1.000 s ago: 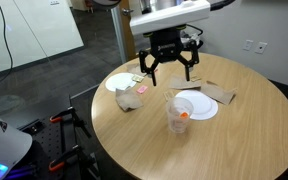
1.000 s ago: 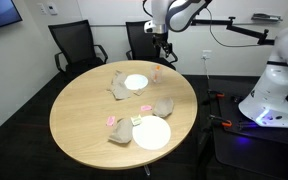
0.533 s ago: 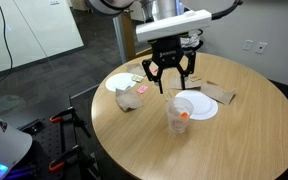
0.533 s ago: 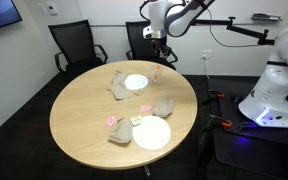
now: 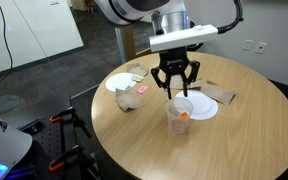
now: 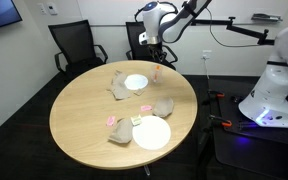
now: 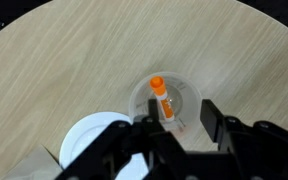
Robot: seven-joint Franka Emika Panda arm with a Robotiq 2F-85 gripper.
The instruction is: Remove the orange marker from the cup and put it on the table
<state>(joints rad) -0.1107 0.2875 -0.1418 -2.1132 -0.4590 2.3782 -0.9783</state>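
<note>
The cup (image 5: 179, 113) is a clear tumbler standing upright on the round wood-grain table (image 5: 134, 140), right beside a white plate. The orange marker (image 5: 185, 115) leans inside it. The wrist view looks straight down into the cup (image 7: 182, 97), with the marker (image 7: 161, 98) slanting from its orange cap toward the bottom. My gripper (image 5: 176, 92) hangs just above the cup's rim. Its fingers (image 7: 212, 115) stand partly apart, closer together than the cup mouth is wide, with nothing between them. In an exterior view the gripper (image 6: 155, 55) is at the table's far edge, and the cup (image 6: 158, 72) is only faintly visible.
Two white paper plates (image 5: 200, 107) (image 5: 124, 82) and crumpled brown paper pieces (image 5: 132, 99) (image 5: 221, 93) lie around the cup. Another plate (image 6: 151, 132) and paper (image 6: 163, 107) sit toward the other side. Black chairs (image 6: 72, 45) stand behind the table.
My gripper has travelled mostly straight down to just above the cup. Its fingers have narrowed from wide apart to partly apart.
</note>
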